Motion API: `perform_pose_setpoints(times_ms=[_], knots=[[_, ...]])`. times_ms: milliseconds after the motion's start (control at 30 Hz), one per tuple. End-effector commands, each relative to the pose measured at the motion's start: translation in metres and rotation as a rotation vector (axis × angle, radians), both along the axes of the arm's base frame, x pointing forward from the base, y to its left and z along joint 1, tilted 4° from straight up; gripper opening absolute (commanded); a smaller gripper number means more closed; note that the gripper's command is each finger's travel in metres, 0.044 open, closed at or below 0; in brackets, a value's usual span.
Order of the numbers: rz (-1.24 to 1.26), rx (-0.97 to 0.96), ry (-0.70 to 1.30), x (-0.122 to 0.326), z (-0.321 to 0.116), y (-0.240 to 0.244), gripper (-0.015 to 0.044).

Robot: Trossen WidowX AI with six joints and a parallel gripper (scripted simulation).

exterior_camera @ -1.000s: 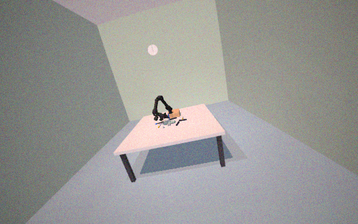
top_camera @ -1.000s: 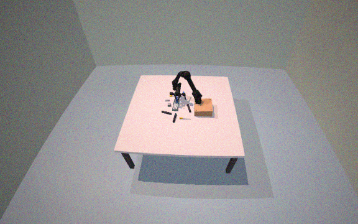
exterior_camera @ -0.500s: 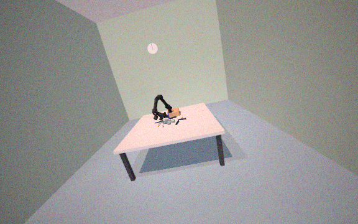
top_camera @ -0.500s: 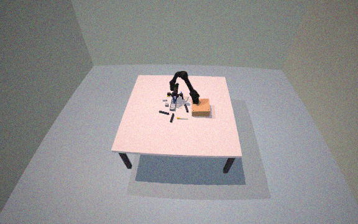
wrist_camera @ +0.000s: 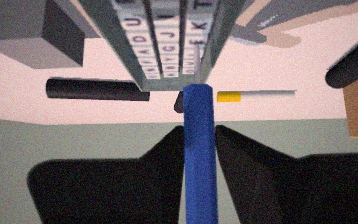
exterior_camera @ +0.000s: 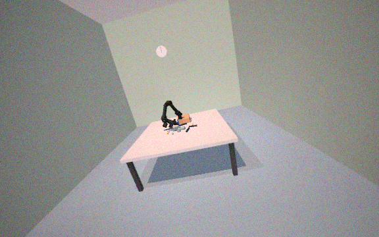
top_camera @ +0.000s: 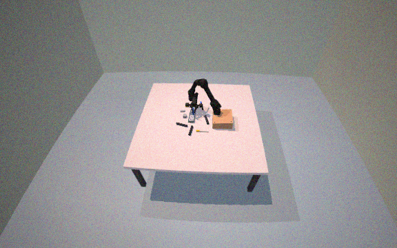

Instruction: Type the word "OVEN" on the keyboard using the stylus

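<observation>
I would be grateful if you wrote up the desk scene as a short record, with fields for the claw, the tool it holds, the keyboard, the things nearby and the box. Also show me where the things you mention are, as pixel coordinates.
claw: shut on the stylus; the claw (wrist_camera: 199, 132) points toward the keyboard
held tool: blue-handled stylus (wrist_camera: 200, 150) with a thin grey tip
keyboard: grey-green keyboard (top_camera: 191, 120) (wrist_camera: 177, 86), white lettered keys
tip contact with a key: cannot tell
nearby: yellow-handled tool (top_camera: 198, 131) (wrist_camera: 229, 96), lying flat; black bar (top_camera: 181, 125) (wrist_camera: 97, 90), lying flat
box: orange-brown box (top_camera: 222, 118) (exterior_camera: 184, 120), beside the arm's base
</observation>
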State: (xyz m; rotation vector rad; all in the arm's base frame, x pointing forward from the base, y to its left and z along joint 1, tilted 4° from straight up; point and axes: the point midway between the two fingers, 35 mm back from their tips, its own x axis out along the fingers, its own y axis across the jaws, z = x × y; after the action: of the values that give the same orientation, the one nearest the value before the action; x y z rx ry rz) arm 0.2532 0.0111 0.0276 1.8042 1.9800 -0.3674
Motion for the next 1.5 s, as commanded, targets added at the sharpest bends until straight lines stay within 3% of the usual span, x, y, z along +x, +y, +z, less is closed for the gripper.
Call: perform_pose_setpoints(times_ms=[0,600,1100,1200,1300,1467], knots=[[-0.001,0.002,0.004,0.000,-0.002,0.001,0.0081],[-0.001,0.002,0.004,0.000,-0.005,0.001,0.0081],[-0.004,0.005,0.009,-0.004,0.030,0.000,0.0085],[-0.004,0.005,0.009,-0.004,0.030,0.000,0.0065],[-0.005,0.003,0.009,-0.001,0.030,0.004,0.0000],[-0.006,-0.002,0.006,0.010,0.033,0.021,0.0000]])
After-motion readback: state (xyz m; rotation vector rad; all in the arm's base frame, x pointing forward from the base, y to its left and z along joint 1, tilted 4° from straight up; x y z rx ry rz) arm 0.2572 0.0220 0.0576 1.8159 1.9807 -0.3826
